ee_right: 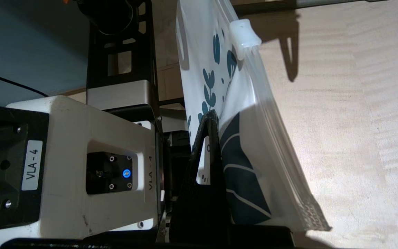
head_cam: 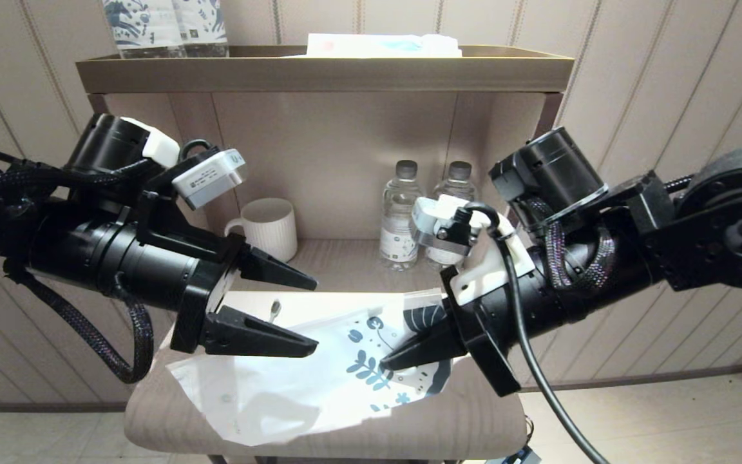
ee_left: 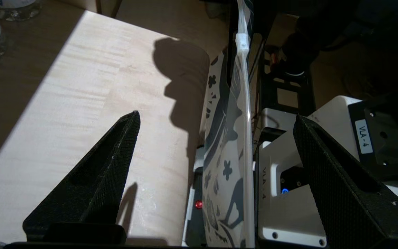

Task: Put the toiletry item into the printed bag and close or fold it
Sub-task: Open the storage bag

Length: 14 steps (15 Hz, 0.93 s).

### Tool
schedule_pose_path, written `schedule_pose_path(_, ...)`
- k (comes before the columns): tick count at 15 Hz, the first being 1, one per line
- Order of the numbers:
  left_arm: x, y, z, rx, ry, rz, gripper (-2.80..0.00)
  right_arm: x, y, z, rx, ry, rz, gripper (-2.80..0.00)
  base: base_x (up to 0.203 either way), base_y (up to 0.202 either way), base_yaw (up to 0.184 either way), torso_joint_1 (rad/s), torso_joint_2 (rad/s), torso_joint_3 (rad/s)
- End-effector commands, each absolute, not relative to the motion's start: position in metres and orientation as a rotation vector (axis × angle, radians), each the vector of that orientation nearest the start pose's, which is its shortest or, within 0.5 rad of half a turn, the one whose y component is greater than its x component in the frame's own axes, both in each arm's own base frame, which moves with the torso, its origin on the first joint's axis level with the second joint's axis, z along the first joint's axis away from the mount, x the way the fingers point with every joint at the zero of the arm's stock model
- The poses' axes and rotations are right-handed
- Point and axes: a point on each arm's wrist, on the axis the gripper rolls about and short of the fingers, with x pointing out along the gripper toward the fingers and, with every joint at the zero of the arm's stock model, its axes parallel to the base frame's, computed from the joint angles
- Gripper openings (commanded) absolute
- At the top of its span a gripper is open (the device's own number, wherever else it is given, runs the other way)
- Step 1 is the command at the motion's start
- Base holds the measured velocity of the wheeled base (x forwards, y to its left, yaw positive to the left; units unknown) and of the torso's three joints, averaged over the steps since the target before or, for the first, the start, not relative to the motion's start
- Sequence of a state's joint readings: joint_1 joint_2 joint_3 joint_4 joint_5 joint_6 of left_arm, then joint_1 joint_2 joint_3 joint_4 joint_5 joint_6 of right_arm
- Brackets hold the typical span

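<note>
the bag [head_cam: 294, 380] is held up off the table [head_cam: 474, 419], its near left corner hanging past the edge. the right gripper [head_cam: 387, 362] pinches the bag's printed end, lifting the zip edge [ee_right: 271, 114]. the left gripper [head_cam: 313, 316] hangs wide over the bag's plain half. only the toothbrush [head_cam: 274, 310] head shows, between the left fingers; the rest is hidden

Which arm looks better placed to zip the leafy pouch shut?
Probably the left. Its tool is open and free above the white blue-leafed plastic zip pouch, while the right tool is shut on the pouch's printed end, steadying it.
</note>
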<state>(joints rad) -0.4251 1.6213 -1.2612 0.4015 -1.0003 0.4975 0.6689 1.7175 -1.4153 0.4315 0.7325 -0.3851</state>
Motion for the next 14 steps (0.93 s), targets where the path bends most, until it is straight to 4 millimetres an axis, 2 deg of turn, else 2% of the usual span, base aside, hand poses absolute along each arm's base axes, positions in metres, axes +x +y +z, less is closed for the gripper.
schedule_pose_path(1, 0.245, -0.134, 0.24, 0.151, 0.452, -1.516, 0.0, 0.232, 0.211, 0.248, -0.294, 0.538, 1.472, -2.8, 0.0, 0.0, 0.0, 0.0, 0.0, 0.0)
schedule_pose_path(5, 0.247, -0.137, 0.244, 0.157, 0.435, -1.521, 0.0, 0.237, 0.226, 0.246, -0.312, 0.536, 1.478, -2.8, 0.0, 0.0, 0.0, 0.0, 0.0, 0.0)
schedule_pose_path(9, 0.244, -0.135, 0.256, 0.18, 0.361, -1.516, 0.0, 0.242, 0.23, 0.252, -0.308, 0.513, 1.474, -2.8, 0.0, 0.0, 0.0, 0.0, 0.0, 0.0)
schedule_pose_path(14, 0.246, -0.137, 0.255, 0.205, 0.318, -1.491, 0.0, 0.248, 0.234, 0.257, -0.307, 0.495, 1.467, -2.8, 0.0, 0.0, 0.0, 0.0, 0.0, 0.0)
